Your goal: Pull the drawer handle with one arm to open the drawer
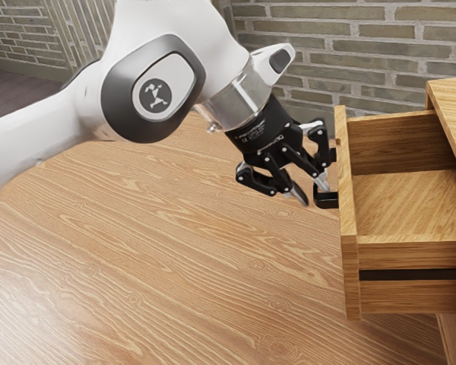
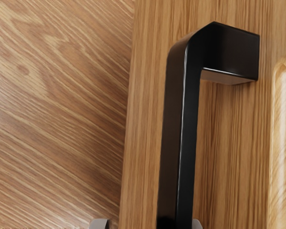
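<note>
Over a wooden table [image 1: 137, 266], a drawer [image 1: 410, 205] stands pulled well out, its inside showing. The white arm [image 1: 76, 114] sets its black gripper [image 1: 310, 192] at the front's black handle [image 1: 326, 200], apparently placed to draw it straight outward. Whether the gripper clamps the bar, I cannot tell.

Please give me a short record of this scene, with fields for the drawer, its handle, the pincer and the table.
drawer: wooden, pulled well out of its cabinet
handle: black bar, mounted on the drawer front
pincer: black, at the handle, in front of the drawer front
arm: white, enters from the exterior view's left
table: wood-grain top
task state: drawer stands open
</note>
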